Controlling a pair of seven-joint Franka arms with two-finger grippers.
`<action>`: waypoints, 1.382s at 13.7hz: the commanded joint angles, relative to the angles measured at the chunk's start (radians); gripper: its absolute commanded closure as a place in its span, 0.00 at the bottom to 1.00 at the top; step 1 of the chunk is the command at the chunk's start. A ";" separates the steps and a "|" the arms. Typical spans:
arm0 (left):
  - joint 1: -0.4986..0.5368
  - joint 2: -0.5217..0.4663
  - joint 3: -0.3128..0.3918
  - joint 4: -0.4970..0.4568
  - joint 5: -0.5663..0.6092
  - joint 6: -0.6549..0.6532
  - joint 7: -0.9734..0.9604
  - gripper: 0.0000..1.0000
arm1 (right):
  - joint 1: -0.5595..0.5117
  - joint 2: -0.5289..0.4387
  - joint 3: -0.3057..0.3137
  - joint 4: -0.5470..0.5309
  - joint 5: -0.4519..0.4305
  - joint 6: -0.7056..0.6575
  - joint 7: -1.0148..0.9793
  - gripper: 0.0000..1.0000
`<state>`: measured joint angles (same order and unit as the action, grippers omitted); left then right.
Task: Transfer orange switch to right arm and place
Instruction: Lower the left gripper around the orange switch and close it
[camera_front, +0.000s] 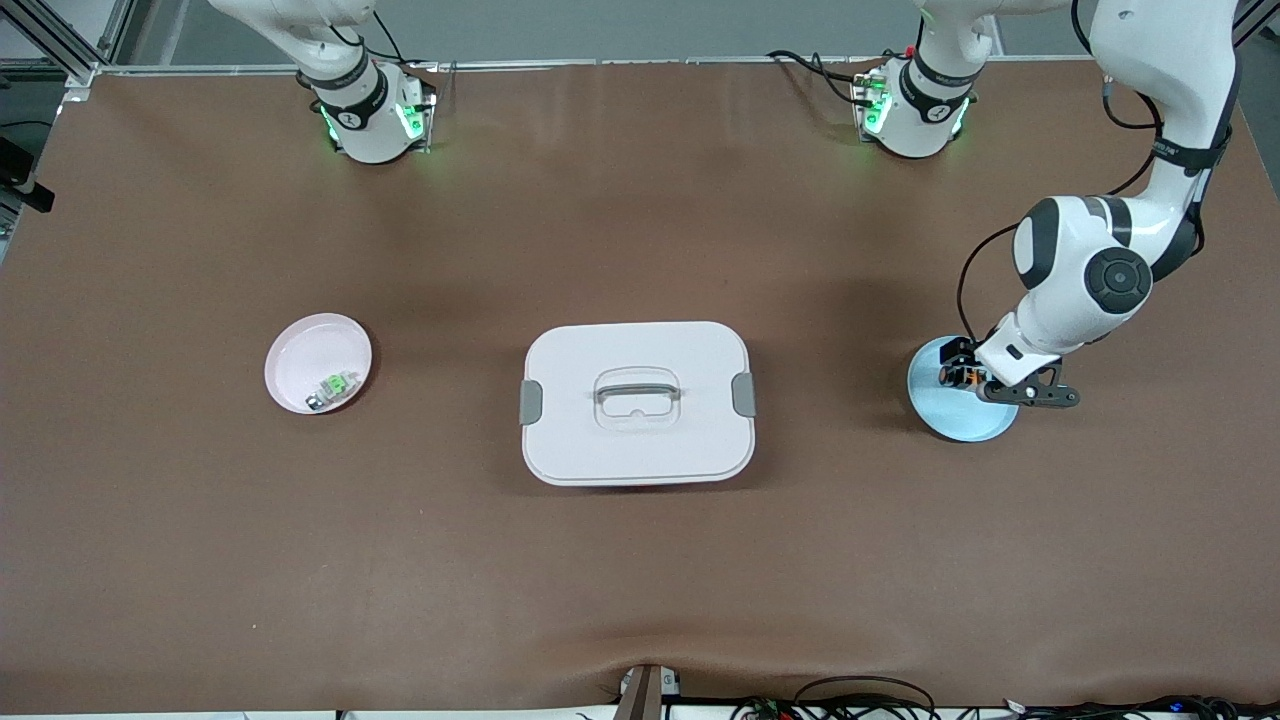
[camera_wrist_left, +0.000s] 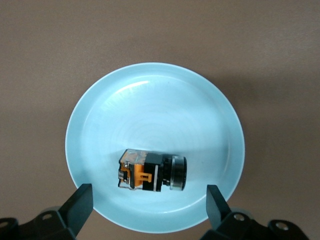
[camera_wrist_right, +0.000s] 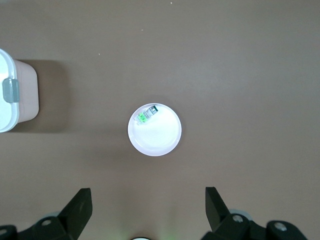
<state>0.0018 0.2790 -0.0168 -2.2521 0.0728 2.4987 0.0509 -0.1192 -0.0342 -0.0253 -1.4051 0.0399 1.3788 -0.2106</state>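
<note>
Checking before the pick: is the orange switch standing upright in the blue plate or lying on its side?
On its side. The orange switch lies flat in the blue plate, its round cap facing sideways.

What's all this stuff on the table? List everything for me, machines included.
Orange switch: one, black body with orange marks, lying on its side in the blue plate.
Blue plate: one, light blue, toward the left arm's end of the table.
Green switch: one, green and silver, in the pink plate.
Pink plate: one, pale pink, toward the right arm's end.
Lidded box: one, white with grey clips, mid-table between the plates.
Table: one, brown cover.
Left tool: one, black, open, low over the blue plate, straddling the orange switch.
Right tool: one, black, open, high over the pink plate, waiting.
</note>
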 joint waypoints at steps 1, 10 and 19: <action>0.007 0.014 -0.002 -0.014 0.027 0.049 0.010 0.00 | -0.002 -0.013 0.021 0.006 -0.015 -0.012 -0.053 0.00; 0.010 0.083 0.000 -0.035 0.030 0.157 0.010 0.00 | 0.006 -0.010 0.031 -0.005 -0.034 -0.018 -0.042 0.00; 0.018 0.109 -0.002 -0.037 0.032 0.180 0.010 0.00 | 0.064 0.013 0.036 -0.040 -0.064 0.002 0.103 0.00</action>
<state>0.0129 0.3857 -0.0169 -2.2795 0.0799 2.6584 0.0551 -0.0630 -0.0195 0.0090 -1.4378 -0.0080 1.3619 -0.1309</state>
